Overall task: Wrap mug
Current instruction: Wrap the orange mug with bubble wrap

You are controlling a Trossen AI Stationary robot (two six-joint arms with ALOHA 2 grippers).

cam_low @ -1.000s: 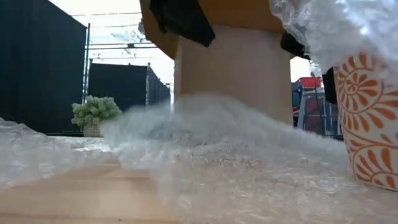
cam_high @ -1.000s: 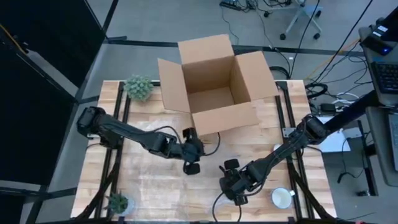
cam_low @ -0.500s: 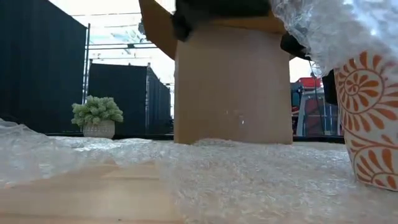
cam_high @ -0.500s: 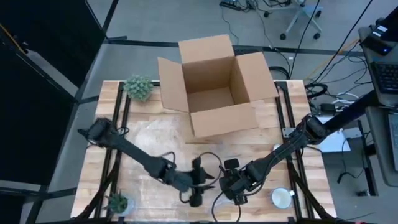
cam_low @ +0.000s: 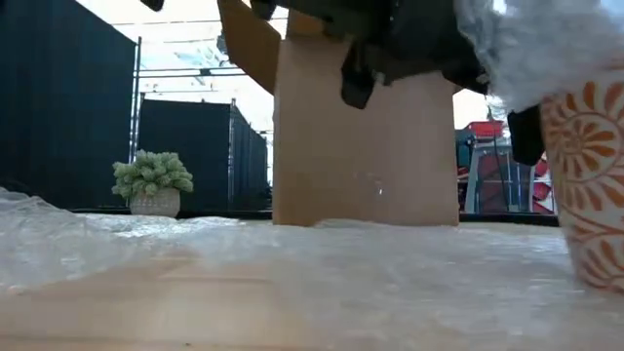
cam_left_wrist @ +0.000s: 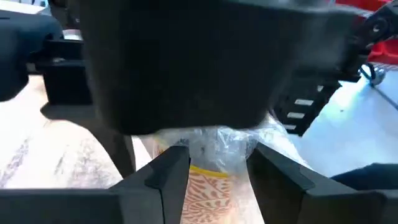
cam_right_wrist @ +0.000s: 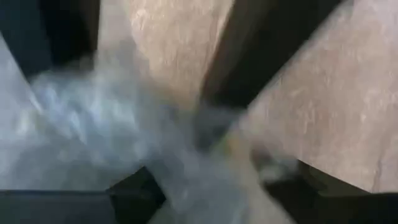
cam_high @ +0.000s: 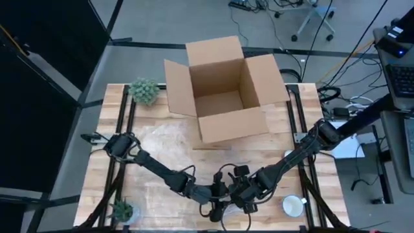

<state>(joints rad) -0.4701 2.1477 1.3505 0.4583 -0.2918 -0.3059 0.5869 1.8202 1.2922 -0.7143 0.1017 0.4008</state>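
Low view, nearest first: the orange-and-white patterned ceramic mug (cam_low: 590, 185) stands on the clear bubble wrap sheet (cam_low: 292, 263) spread over the pale wooden table (cam_high: 155, 139), on the near side of the open brown cardboard box (cam_high: 223, 87), with wrap bunched over its top. Both grippers meet at the mug. The left gripper (cam_left_wrist: 214, 171) has its fingers spread, one on each side of the wrapped mug (the wrist view shows the pattern between them). The right gripper (cam_high: 249, 194) sits just beside it, pinching a fold of wrap. Farther back, left of the box, stands a small green potted plant (cam_low: 151, 180).
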